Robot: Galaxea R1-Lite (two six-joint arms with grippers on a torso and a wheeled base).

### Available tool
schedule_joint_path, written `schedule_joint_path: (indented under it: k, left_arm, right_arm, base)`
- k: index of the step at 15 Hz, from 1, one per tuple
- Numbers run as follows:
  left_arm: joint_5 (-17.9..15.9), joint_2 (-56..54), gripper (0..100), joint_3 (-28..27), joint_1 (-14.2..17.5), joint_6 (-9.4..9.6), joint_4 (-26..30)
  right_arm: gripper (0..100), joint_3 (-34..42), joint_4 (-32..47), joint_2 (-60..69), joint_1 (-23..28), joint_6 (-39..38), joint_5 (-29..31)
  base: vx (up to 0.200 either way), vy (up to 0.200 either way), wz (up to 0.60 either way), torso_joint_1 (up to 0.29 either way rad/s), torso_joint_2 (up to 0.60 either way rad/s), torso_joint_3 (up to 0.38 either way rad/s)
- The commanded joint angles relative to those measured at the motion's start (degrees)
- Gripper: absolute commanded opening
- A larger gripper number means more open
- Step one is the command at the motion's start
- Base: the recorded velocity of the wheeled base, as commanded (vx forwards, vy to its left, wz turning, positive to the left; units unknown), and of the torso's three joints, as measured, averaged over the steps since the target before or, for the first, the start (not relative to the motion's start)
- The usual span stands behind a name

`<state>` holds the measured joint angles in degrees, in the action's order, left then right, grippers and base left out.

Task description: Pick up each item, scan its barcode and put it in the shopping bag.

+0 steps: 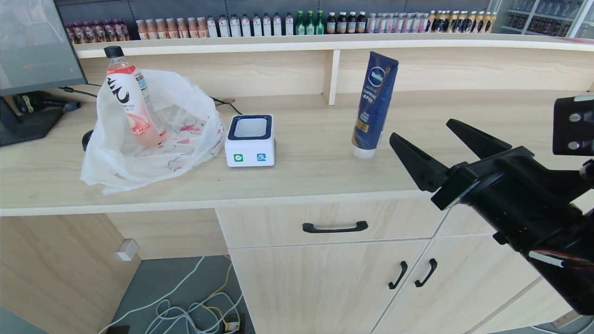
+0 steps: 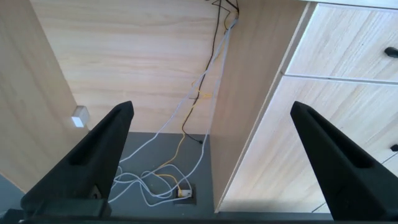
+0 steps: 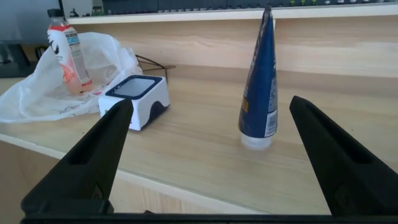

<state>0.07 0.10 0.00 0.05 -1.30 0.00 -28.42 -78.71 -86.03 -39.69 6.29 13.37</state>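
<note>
Hovering off the tabletop (image 1: 301, 181) edge, your right claw (image 1: 420, 128) sits spread wide near the upright blue tube (image 1: 375, 104) (left claw (image 2: 211, 107) spread too, low by the cabinets (image 2: 336, 93)).

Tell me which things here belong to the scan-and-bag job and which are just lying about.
For the job: blue tube, standing on the counter; scanner box; shopping bag; pink bottle, already in the bag; right gripper, open.
Lying about: monitor; shelf bottles; floor cables.
</note>
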Motion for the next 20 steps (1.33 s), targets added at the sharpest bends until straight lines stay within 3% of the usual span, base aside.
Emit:
schedule_joint_path:
  k: [1,4,10,20]
  left_arm:
    - [0.0,0.1,100,0.0,0.0,-0.01,0.0]
    - [0.0,0.1,100,0.0,0.0,0.07,0.0]
    - [0.0,0.0,100,0.0,0.0,0.51,0.0]
    - [0.0,0.0,100,0.0,0.0,0.51,0.0]
  right_arm:
    - [100,-1.6,0.0,-1.8,0.0,0.0,0.0]
    - [100,-4.7,-0.1,-5.0,-0.3,-0.4,-0.1]
    - [100,-12.1,2.1,-9.5,-1.3,-0.2,-0.5]
    - [100,-34.1,29.3,-14.0,0.4,-0.8,1.0]
  base:
    - [0.000,-0.200,0.00,0.002,0.01,0.002]
    - [0.000,-0.200,0.00,0.001,0.00,0.005]
    - [0.000,0.000,0.00,0.000,0.00,0.000]
    - [0.000,0.000,0.00,0.000,0.00,0.000]
